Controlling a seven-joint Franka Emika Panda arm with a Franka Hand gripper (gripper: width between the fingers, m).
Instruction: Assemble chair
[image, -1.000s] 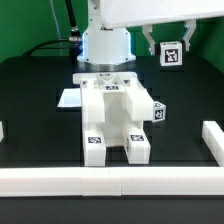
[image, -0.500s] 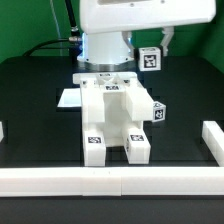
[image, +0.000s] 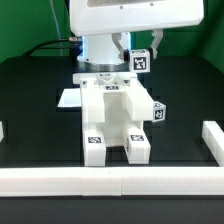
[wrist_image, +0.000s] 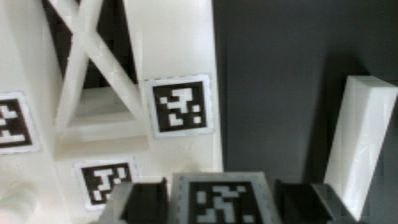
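Observation:
The partly built white chair (image: 115, 118) stands on the black table, with tags on its leg ends and side. My gripper (image: 139, 52) hangs above its back right corner, shut on a small white tagged chair part (image: 141, 61). In the wrist view that part (wrist_image: 224, 198) sits between my dark fingers (wrist_image: 146, 203), and the chair's tagged frame (wrist_image: 125, 110) with crossed bars lies below.
A white border rail (image: 110, 181) runs along the front edge, with a short rail (image: 213, 140) at the exterior view's right. A pale flat piece lies left of the chair in the exterior view. The robot base (image: 100, 48) stands at the back. A white bar (wrist_image: 361, 130) lies beside the chair.
My gripper has moved toward the exterior view's left with the tagged part, from well right of the chair to over its back right corner.

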